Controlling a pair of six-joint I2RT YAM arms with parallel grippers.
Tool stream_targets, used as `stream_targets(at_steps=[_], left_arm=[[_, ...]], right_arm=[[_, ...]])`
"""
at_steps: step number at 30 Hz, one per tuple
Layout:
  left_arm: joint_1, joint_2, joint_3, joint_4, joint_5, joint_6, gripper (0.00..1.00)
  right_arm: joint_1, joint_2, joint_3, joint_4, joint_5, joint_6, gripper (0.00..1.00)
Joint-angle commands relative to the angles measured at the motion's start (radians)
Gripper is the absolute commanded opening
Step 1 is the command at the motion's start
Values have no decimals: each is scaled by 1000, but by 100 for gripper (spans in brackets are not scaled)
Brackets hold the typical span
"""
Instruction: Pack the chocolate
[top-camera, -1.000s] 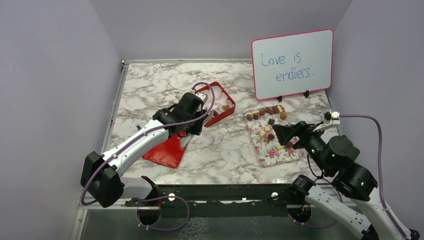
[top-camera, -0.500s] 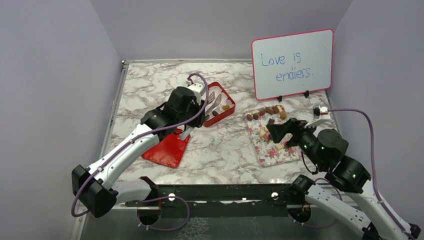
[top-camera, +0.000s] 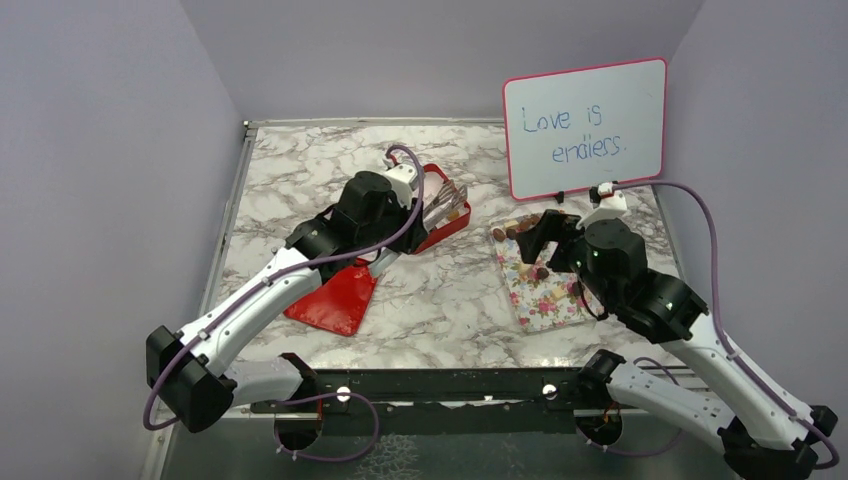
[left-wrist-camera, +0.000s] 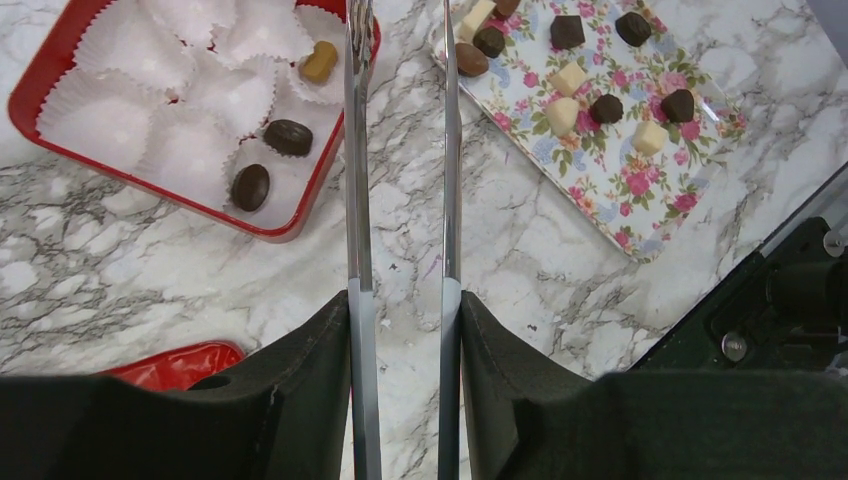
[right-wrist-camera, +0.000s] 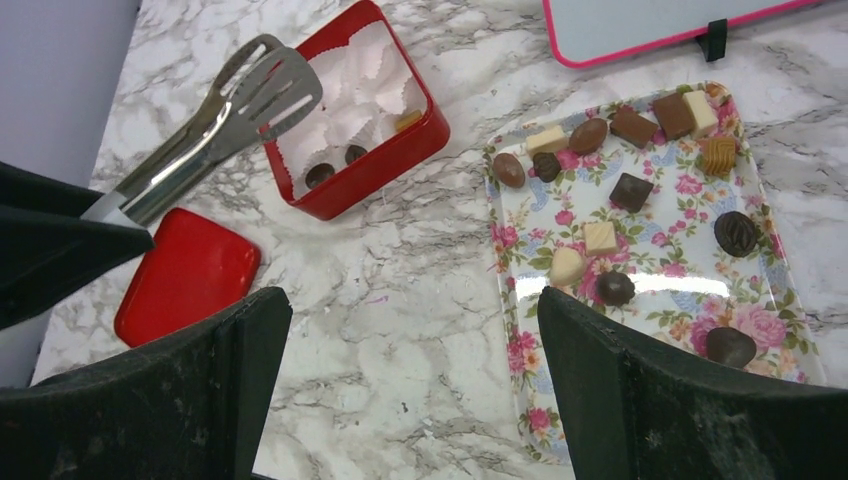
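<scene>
Several pieces of chocolate (right-wrist-camera: 631, 191), dark, light brown and cream, lie on a flowered tray (right-wrist-camera: 665, 262). Three more pieces of chocolate (left-wrist-camera: 288, 137) sit in white paper cups inside the red box (right-wrist-camera: 352, 183). My left gripper (left-wrist-camera: 403, 300) is shut on metal tongs (left-wrist-camera: 357, 180). The tongs' arms stand apart, with nothing between their tips, and reach over the box's right rim toward the tray. My right gripper (right-wrist-camera: 412, 320) hangs open and empty above the tray's far end. From above, the right gripper (top-camera: 535, 240) covers the tray's far end.
A red lid (top-camera: 335, 298) lies flat on the marble, left of and nearer than the box. A pink-framed whiteboard (top-camera: 585, 125) stands behind the tray. Walls close in the left, back and right sides.
My right arm has swung left and away from its base, from the tray's near half to over its far end. The left gripper rose, lifting the tongs.
</scene>
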Motion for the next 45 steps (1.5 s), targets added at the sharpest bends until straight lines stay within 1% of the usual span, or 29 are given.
stream_targets(at_steps=[1,5,8,13,19,24,30,36,40,45], left_arm=[[-16,57,18,73,59,4,40],[-37,112,27,126,63,1,40],[-73,176,63,131,42,3,40],[-175,273,106,165,0,7,40],[-261,390,152,194,22,-5,40],[-283,434,153,197,9,-32,40],[-309,465,127,206,-4,-49,41],[-346,515,134,228,-30,-51,43],[-356,539,136,227,-65,-48,43],[-361,572,138,227,-76,-35,44]], right_arm=[[-4,40,66,-63,93,90,100],[-4,27,85,-101,147,167,100],[-4,5,106,-144,184,205,100],[-4,-76,92,-112,181,163,100],[-4,-132,97,-111,213,145,100],[-4,-144,91,-119,205,145,100],[-4,-155,62,-105,155,130,100],[-4,-160,53,-118,157,144,100],[-4,-170,47,-117,158,148,100],[-4,-169,47,-113,159,133,100]])
